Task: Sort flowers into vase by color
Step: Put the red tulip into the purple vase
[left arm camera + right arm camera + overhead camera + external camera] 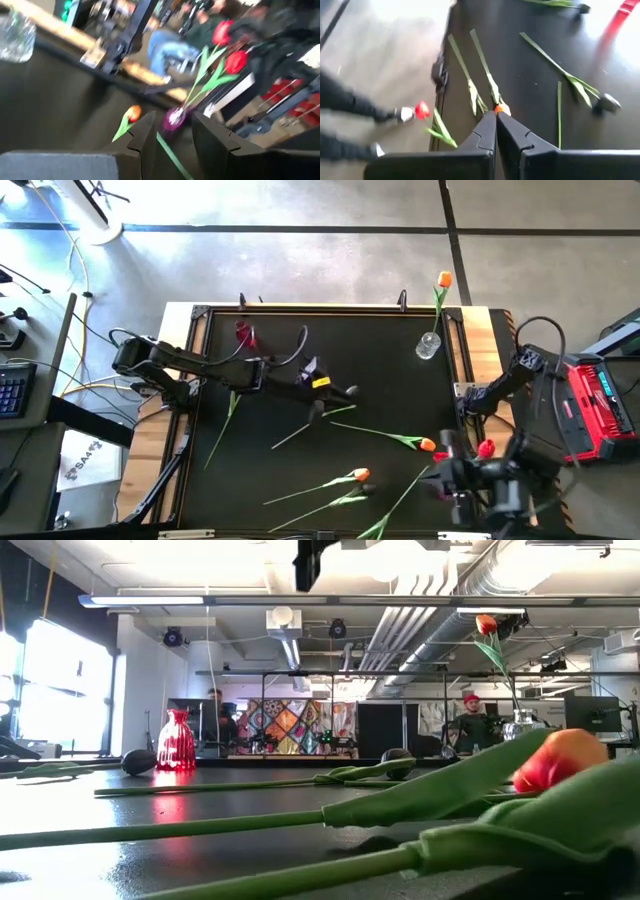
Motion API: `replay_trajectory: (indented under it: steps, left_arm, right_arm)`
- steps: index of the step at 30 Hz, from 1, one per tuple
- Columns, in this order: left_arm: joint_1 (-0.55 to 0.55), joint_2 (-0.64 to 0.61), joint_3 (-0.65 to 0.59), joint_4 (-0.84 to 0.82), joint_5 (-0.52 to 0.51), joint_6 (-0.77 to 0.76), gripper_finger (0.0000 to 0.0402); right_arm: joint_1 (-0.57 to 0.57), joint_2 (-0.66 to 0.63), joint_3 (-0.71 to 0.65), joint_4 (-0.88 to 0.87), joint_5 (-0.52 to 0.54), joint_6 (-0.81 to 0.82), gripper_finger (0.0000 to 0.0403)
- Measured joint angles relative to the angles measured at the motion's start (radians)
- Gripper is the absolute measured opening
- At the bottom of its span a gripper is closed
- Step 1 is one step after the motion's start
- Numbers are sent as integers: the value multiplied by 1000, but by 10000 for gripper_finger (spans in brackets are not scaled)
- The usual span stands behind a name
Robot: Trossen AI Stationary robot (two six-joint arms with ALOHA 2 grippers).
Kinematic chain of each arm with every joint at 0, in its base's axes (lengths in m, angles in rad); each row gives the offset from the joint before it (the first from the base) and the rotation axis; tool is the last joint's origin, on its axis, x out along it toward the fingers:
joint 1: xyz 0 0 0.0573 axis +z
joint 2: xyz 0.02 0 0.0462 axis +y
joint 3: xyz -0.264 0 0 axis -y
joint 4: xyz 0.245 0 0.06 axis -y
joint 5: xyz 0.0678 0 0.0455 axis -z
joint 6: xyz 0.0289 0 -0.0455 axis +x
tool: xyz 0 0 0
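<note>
My left gripper (347,392) (175,142) is open near the table's middle. Its fingers stand on either side of a thin green stem (169,154). My right gripper (442,470) (495,116) is shut at the near right, pointing left. An orange tulip head (501,108) (360,475) shows just past its tips. Another orange tulip (428,444) lies on the mat. An orange tulip (443,280) stands in the clear vase (428,346). The red vase (243,335) stands at the far left. Two red tulips (235,61) show by the right arm.
Several loose stems (320,505) lie across the near half of the black mat (390,370). Dark tulip heads (138,762) rest on it too. A red box (595,405) sits off the table's right side. People (470,720) are in the room beyond the far edge.
</note>
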Motion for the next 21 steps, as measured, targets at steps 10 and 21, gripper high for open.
replay_trajectory:
  steps: [10,21]
  left_arm:
    - [0,0,0,-109,16,37,110]
    - [0,0,0,-115,64,60,110]
  right_arm:
    - [-170,108,0,61,-370,-540,36]
    - [-240,264,0,45,-474,-758,138]
